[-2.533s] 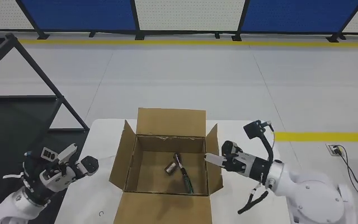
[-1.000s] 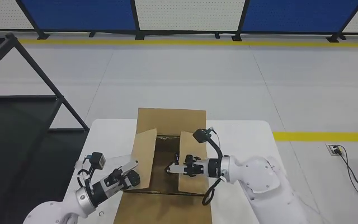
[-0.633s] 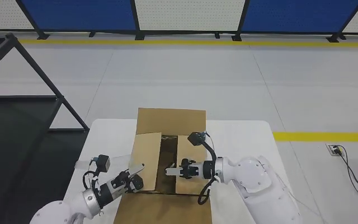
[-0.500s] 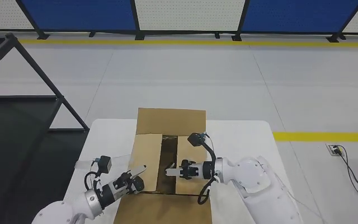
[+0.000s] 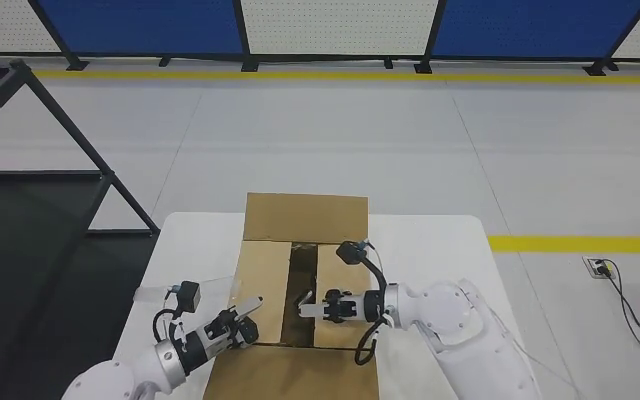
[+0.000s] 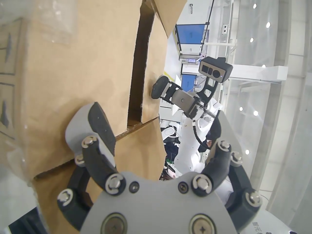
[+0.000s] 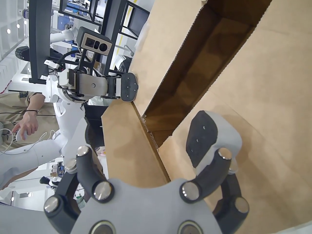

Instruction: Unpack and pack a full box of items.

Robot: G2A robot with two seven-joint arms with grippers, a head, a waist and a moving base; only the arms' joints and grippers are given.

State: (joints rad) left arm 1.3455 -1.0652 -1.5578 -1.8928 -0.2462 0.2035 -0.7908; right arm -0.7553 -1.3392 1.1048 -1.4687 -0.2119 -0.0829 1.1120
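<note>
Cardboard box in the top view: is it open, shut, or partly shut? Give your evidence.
Partly shut: the side flaps are folded in, but a dark gap shows between them.

We could not tell what lay inside the box (image 5: 305, 215). Its two side flaps (image 5: 262, 290) were folded almost flat over the opening. The narrow gap (image 5: 299, 292) between them was too dark to show anything. The box's near flap (image 5: 290, 375) was cut off by the lower edge of the top view.
</note>
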